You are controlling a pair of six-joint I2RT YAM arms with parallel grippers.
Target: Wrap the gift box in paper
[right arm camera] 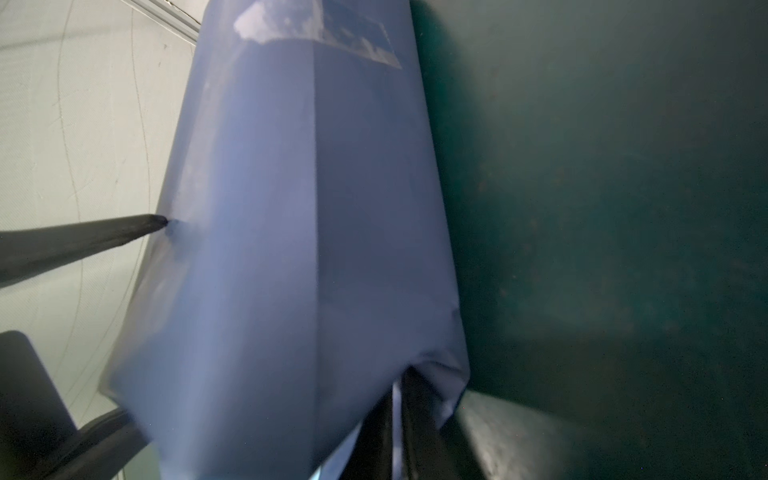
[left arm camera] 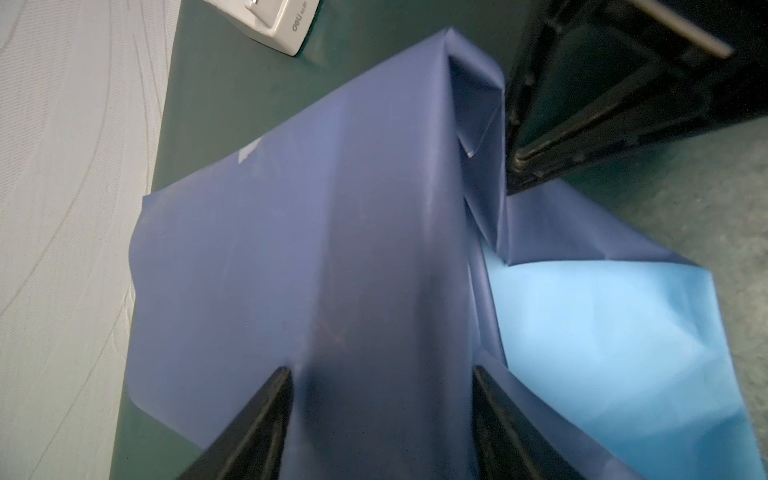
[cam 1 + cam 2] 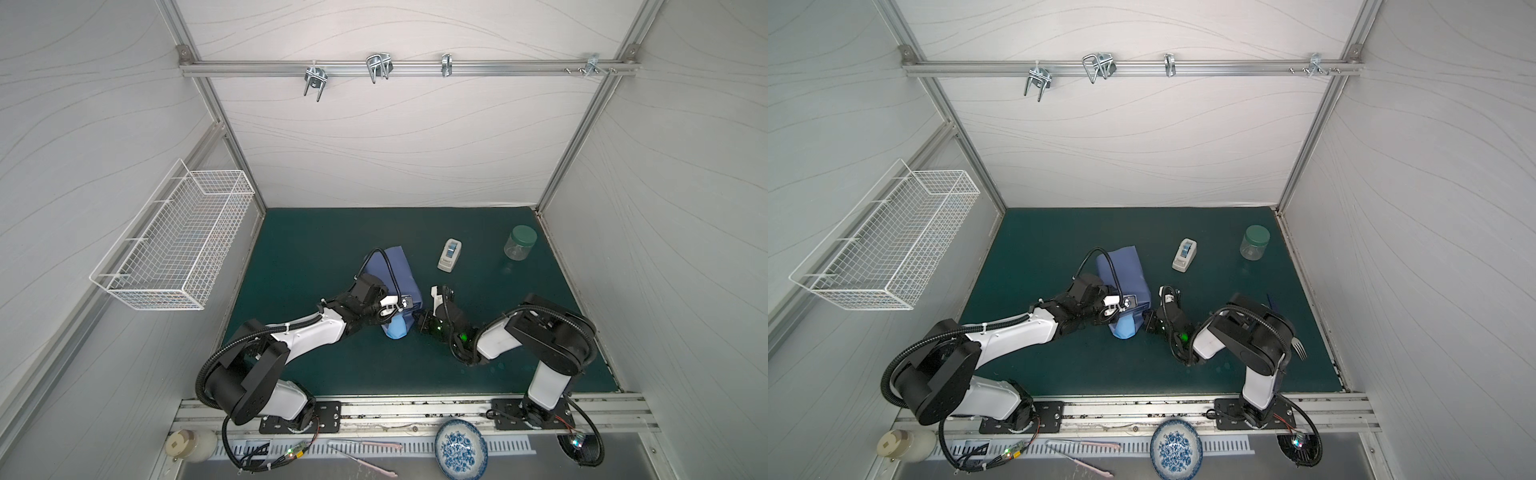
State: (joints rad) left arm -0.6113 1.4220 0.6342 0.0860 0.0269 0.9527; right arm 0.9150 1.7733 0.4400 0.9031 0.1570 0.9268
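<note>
The gift box is hidden inside the paper [image 3: 395,266] [image 3: 1121,266], which wraps it as an indigo package on the green mat. A light-blue flap [image 3: 395,330] [image 2: 602,332] sticks out at the package's near end. My left gripper [image 3: 401,309] [image 3: 1125,305] [image 2: 380,374] is over the near end, part shut, gripping the wrapped box between its fingers. My right gripper [image 3: 419,321] [image 3: 1147,322] [image 1: 397,386] is at the package's near right corner, shut on a fold of the paper [image 1: 270,208]. A patch of clear tape [image 1: 353,37] shows on the far part.
A white tape dispenser [image 3: 450,254] [image 3: 1184,254] stands right of the package. A green-lidded jar [image 3: 519,243] is at the back right. A wire basket [image 3: 178,249] hangs on the left wall. A fork [image 3: 1300,349] lies behind the right arm, and a blue-patterned bowl [image 3: 460,449] sits below the mat's front edge.
</note>
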